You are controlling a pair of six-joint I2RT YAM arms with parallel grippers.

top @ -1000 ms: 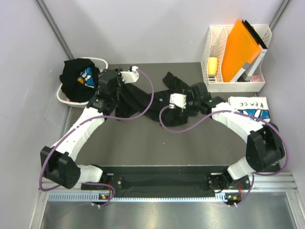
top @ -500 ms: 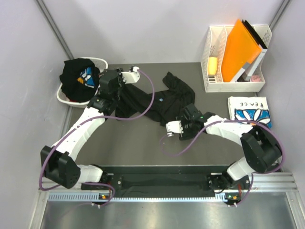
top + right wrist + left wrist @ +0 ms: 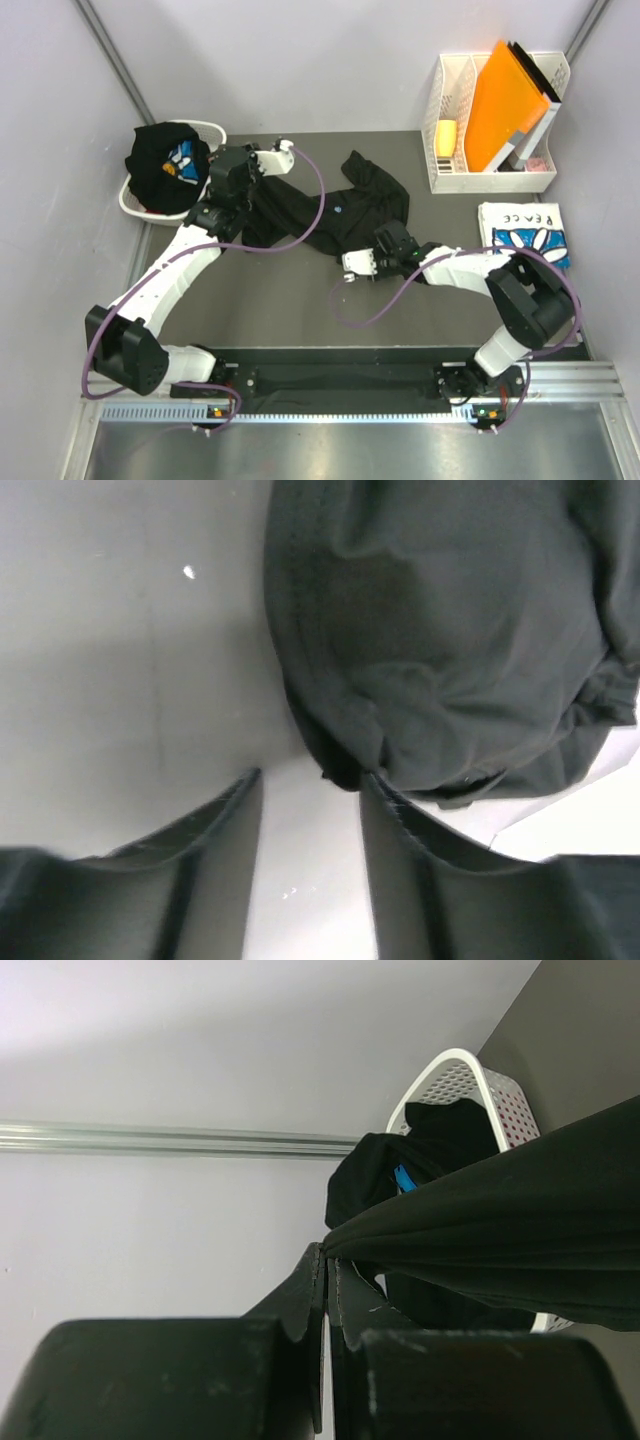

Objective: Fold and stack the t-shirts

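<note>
Top view, with both wrist views. Three t-shirts in all. One plain black t-shirt (image 3: 350, 205) lies crumpled and half-spread across the table (image 3: 280, 300), from centre toward twelve o'clock. One printed black t-shirt (image 3: 160, 160) is heaped in the single white basket (image 3: 135, 207) at ten o'clock. One white t-shirt (image 3: 525, 232), already folded with its daisy print up, rests at three o'clock. At two o'clock stands one file rack (image 3: 450, 180) holding one orange folder (image 3: 505, 100).

Two grippers are in play. The left gripper (image 3: 325, 1255) is clamped tight on an edge of the plain black t-shirt and holds it raised, so the cloth hangs off the fingertips in a taut fold. The right gripper (image 3: 312, 780) sits low at the shirt's six-o'clock hem with its fingers part-way apart. A bunched bit of hem lies just at the tips — not yet pinched.

Handling, as a judgement: the cotton is light, limp and clingy, so it should sag and crease wherever it is unsupported. The stitched hem or a shoulder seam looks like the surest purchase — two well-separated holds would let it be drawn flat.
</note>
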